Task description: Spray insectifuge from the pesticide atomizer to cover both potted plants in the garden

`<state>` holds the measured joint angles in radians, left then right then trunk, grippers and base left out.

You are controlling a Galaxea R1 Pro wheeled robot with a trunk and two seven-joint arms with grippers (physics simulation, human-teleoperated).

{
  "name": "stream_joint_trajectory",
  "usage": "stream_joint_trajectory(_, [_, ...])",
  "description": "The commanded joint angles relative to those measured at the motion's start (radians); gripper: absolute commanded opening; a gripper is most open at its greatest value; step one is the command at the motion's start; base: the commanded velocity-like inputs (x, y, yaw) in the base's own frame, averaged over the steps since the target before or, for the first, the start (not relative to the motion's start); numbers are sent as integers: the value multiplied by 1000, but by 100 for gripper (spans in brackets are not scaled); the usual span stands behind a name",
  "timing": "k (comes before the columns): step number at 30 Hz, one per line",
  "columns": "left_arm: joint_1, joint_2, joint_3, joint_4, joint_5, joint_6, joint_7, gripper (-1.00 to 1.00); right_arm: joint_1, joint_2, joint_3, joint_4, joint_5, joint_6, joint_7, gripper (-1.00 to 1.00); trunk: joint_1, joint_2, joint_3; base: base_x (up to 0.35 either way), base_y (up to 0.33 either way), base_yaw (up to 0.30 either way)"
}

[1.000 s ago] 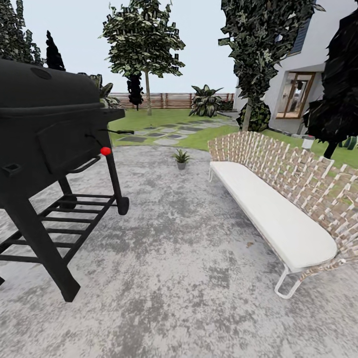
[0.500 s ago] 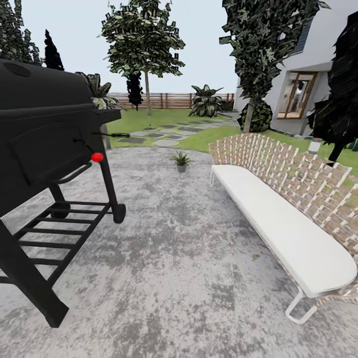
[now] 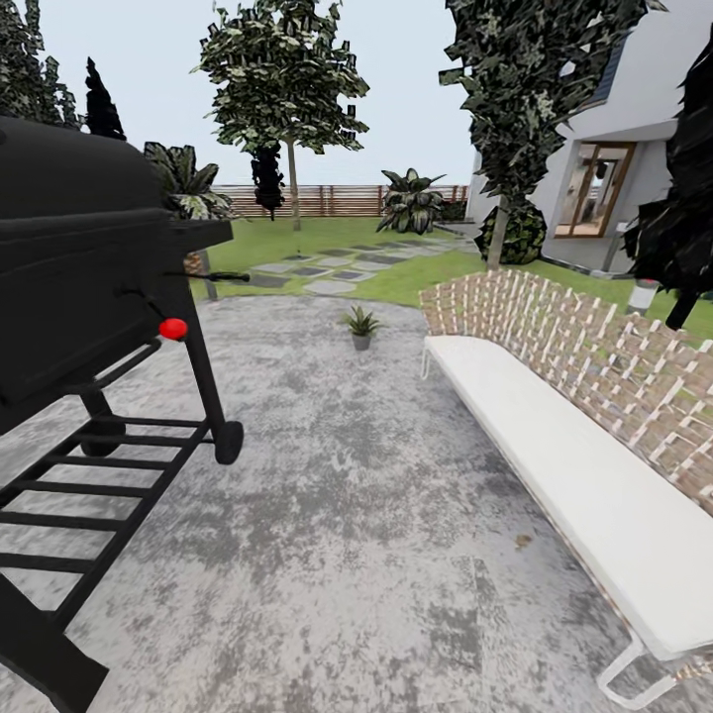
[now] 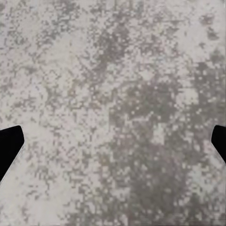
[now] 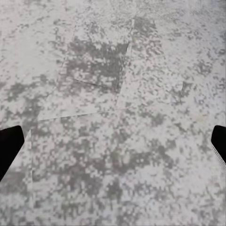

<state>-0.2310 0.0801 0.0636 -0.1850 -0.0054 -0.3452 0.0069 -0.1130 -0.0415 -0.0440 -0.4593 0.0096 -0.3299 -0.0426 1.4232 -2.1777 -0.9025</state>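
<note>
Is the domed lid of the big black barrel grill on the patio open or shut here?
Shut. In the head view the black barrel grill's domed lid sits down on the body with no gap, and its front handle hangs low.

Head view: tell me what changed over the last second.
The whole picture has shifted, so the camera moved forward across the patio: grill and bench slide outward and down. The potted plant ahead stays put. Nothing was grasped or released.
</note>
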Motion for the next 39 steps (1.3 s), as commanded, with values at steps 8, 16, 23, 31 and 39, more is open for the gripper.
stream_joint_trajectory(8, [-1, 0, 4, 1, -1, -3, -1, 100, -1, 0, -1, 1, 1, -3, -2, 100, 0, 0, -1, 339, 0, 0])
stream_joint_trajectory(16, [-1, 0, 4, 1, -1, -3, -1, 100, -1, 0, 1, 1, 1, -3, -2, 100, 0, 0, -1, 339, 0, 0])
stream_joint_trajectory(23, [-1, 0, 4, 1, -1, -3, -1, 100, -1, 0, 2, 1, 1, -3, -2, 100, 0, 0, 8, 339, 0, 0])
stream_joint_trajectory(31, [-1, 0, 5, 1, -1, -3, -1, 100, -1, 0, 1, 1, 1, -3, -2, 100, 0, 0, 15, 339, 0, 0])
stream_joint_trajectory(39, [-1, 0, 4, 1, -1, -3, -1, 100, -1, 0, -3, -1, -1, -4, -2, 100, 0, 0, 15, 339, 0, 0])
